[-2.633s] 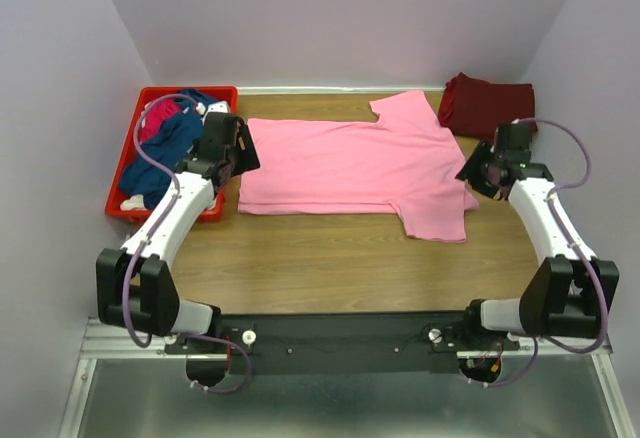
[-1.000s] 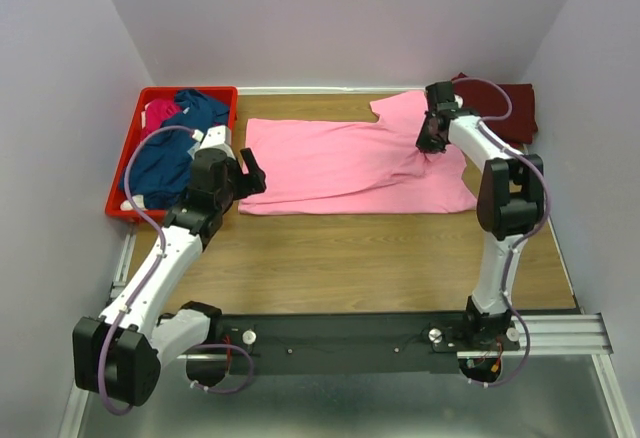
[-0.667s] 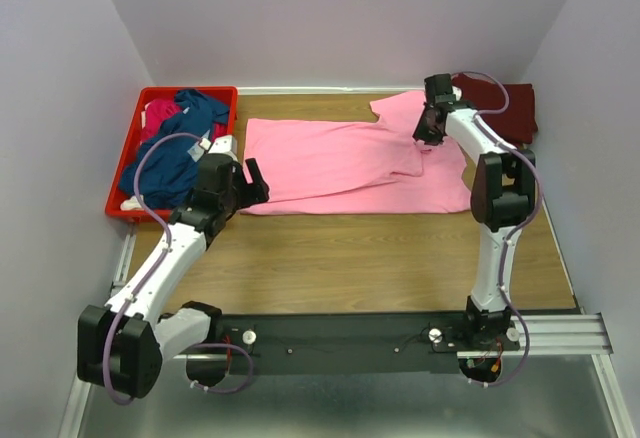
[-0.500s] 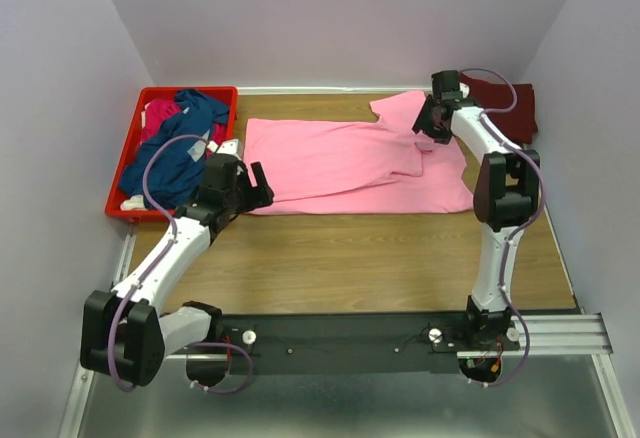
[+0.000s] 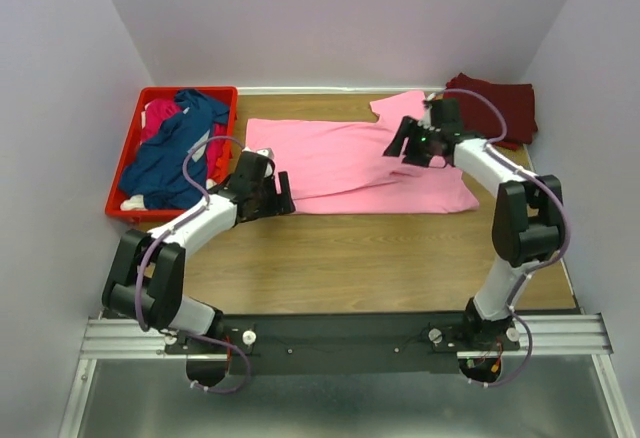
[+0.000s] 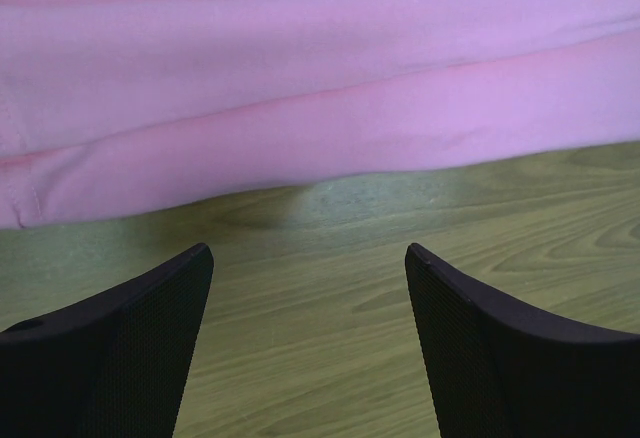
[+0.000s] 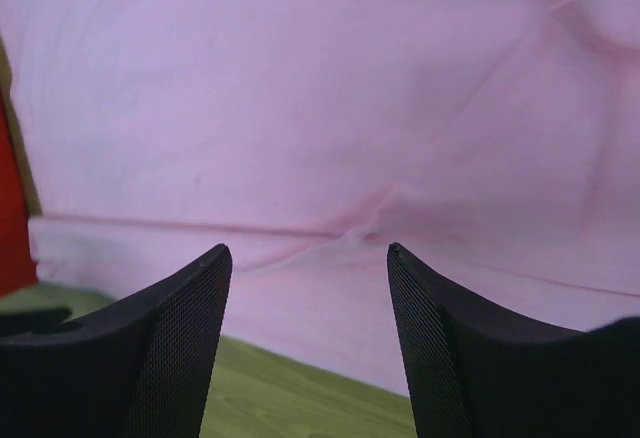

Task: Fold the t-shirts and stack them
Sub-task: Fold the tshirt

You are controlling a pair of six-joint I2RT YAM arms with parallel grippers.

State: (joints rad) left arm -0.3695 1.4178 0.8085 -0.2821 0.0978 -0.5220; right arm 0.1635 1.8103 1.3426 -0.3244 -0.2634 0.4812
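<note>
Item: light pink t-shirt (image 5: 340,163), spread flat across the far half of the table (image 5: 350,258), one sleeve pointing to the far edge. My left gripper (image 6: 308,258) sits low over bare wood just beside the shirt's near hem, fingers spread and empty. My right gripper (image 7: 308,253) hangs over the shirt's right part, fingers likewise apart, gripping nothing. Also present: dark maroon t-shirt (image 5: 495,108), folded at the far right corner; navy t-shirt (image 5: 170,153) and magenta t-shirt (image 5: 160,115), heaped in the red crate (image 5: 180,91) at left.
</note>
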